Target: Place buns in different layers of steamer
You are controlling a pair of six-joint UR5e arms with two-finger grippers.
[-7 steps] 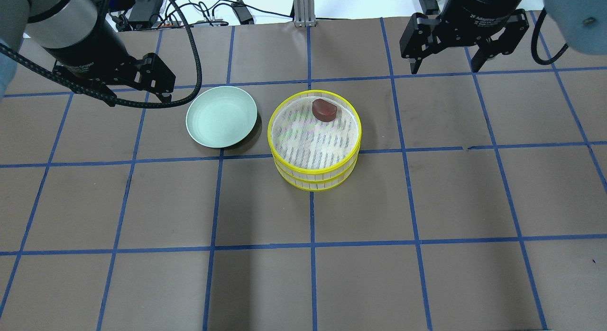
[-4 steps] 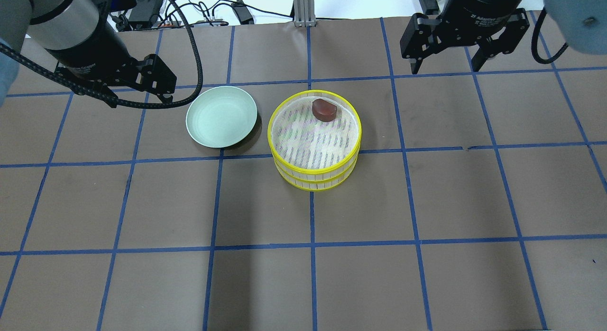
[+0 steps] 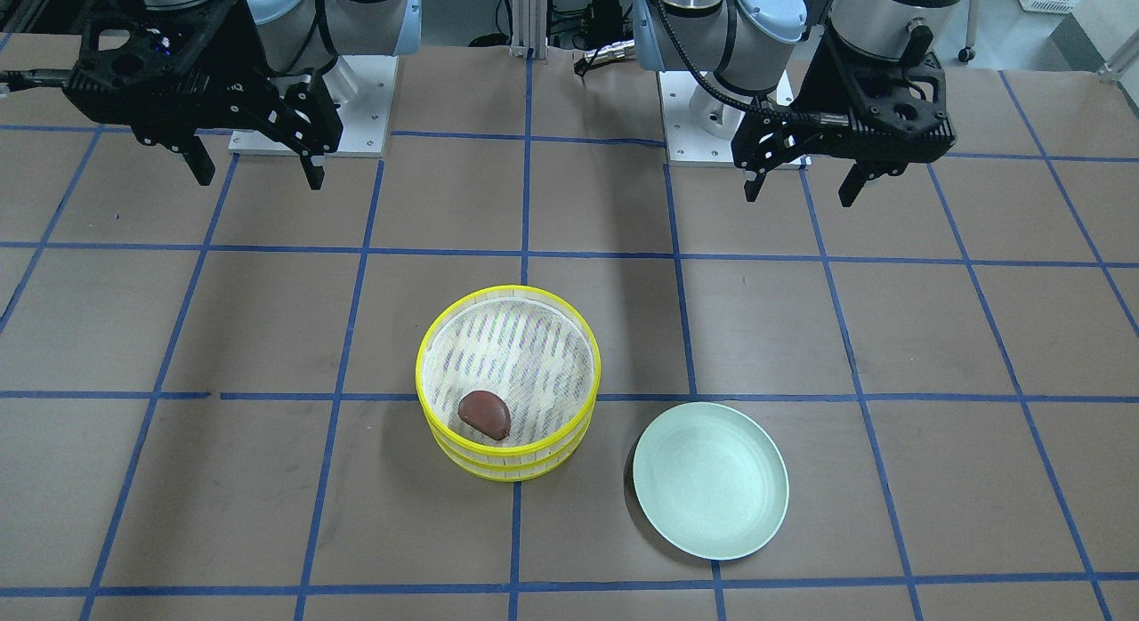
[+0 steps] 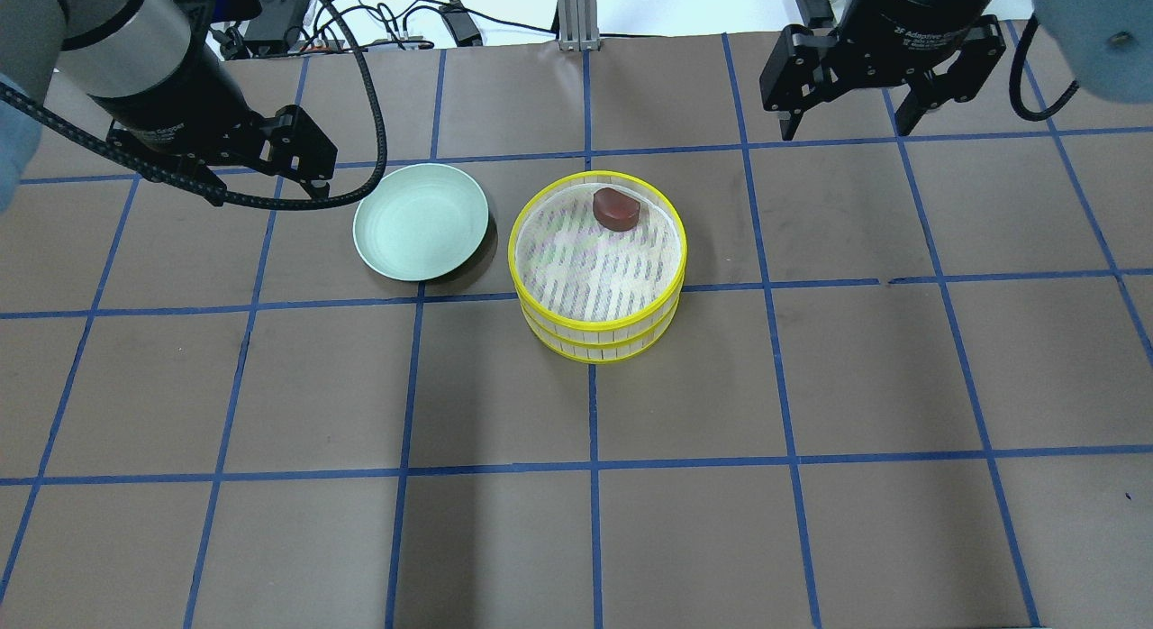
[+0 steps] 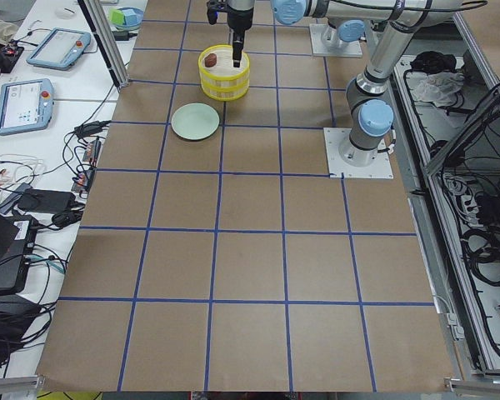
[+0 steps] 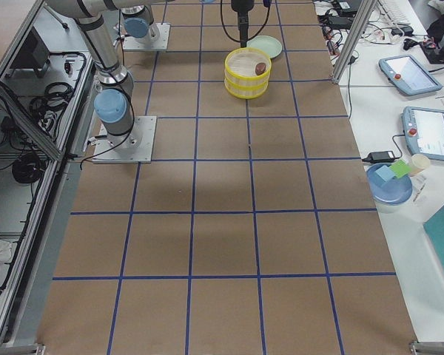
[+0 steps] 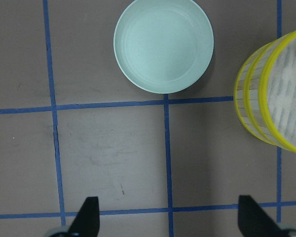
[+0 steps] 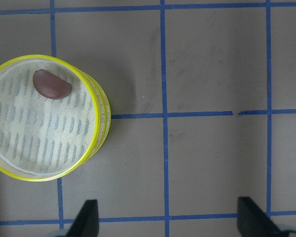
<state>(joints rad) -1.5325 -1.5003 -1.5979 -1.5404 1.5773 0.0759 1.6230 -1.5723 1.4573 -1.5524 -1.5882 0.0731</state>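
The left gripper [image 3: 798,187] hangs above the table [image 4: 685,539] with its two fingers spread wide and nothing between them. The container nearest to it is the plate [image 4: 421,221]. The plate lies flat on the table, out ahead of the gripper away from the robot's base and a little toward the robot's right, well apart from the fingertips. In the left wrist view it sits straight ahead between the two fingers.

Farther on, to the right of the plate and just beside it without touching, stands the steamer [image 4: 599,341]. Its two layers are stacked one on the other.

The right gripper [image 4: 845,124] also hangs above the table, fingers spread and holding nothing. From this gripper the steamer lies ahead and off to its left, well apart.

The top layer [image 4: 594,268] is open to view. On its whitish mesh lies the brown bun [image 4: 616,208], close against the rim on the side farthest from both grippers. In the right wrist view the bun sits at the far edge of the mesh.

The lower layer [image 3: 512,471] shows only its slatted wall and yellow rims. Its inside is covered by the top layer, so what it holds cannot be told.
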